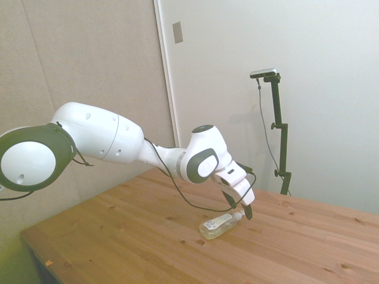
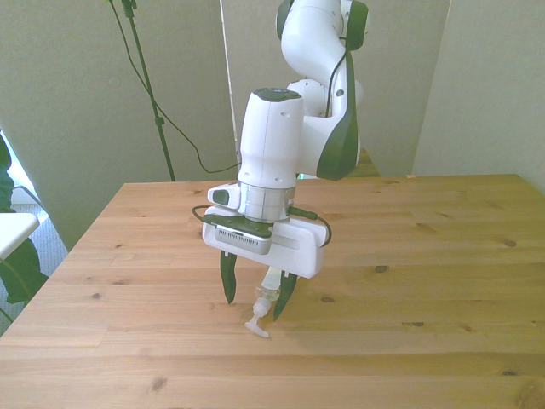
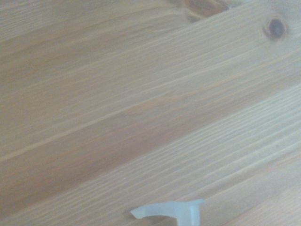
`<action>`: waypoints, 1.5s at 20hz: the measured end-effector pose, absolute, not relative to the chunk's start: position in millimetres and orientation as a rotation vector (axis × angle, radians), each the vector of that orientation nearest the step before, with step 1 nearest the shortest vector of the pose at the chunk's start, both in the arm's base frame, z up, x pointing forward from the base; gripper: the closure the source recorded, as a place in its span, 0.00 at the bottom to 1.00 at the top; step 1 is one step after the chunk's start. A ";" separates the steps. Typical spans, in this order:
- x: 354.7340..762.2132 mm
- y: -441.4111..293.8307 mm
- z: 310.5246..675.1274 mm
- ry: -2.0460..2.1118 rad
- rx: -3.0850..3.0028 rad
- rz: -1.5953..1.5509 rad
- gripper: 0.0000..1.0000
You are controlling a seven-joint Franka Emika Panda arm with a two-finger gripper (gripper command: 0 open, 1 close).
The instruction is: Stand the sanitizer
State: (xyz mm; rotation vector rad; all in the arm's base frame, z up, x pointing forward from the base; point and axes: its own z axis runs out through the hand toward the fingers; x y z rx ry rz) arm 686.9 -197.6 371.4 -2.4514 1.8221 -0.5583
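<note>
Sanitizer lies flat, neck between the gripper's wide-open jaws.

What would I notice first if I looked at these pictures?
Probably the big white robot arm stretching over the wooden table. Its claw hangs open, low over the middle of the table, with its dark fingers pointing down. Right under it a little sanitizer bottle lies on its side, with its white pump top sticking out between the fingers toward the front view's camera.
</note>
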 end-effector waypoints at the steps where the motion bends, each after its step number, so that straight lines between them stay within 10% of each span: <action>1: 689.0 -197.7 370.8 1.823 -2.454 -0.551 0.00; 7: 705.0 -196.1 361.8 1.828 -2.483 -0.508 0.00; 8: 706.7 -195.8 359.4 1.830 -2.488 -0.499 1.00; 30: 704.5 -215.9 352.0 1.846 -2.474 -0.404 1.00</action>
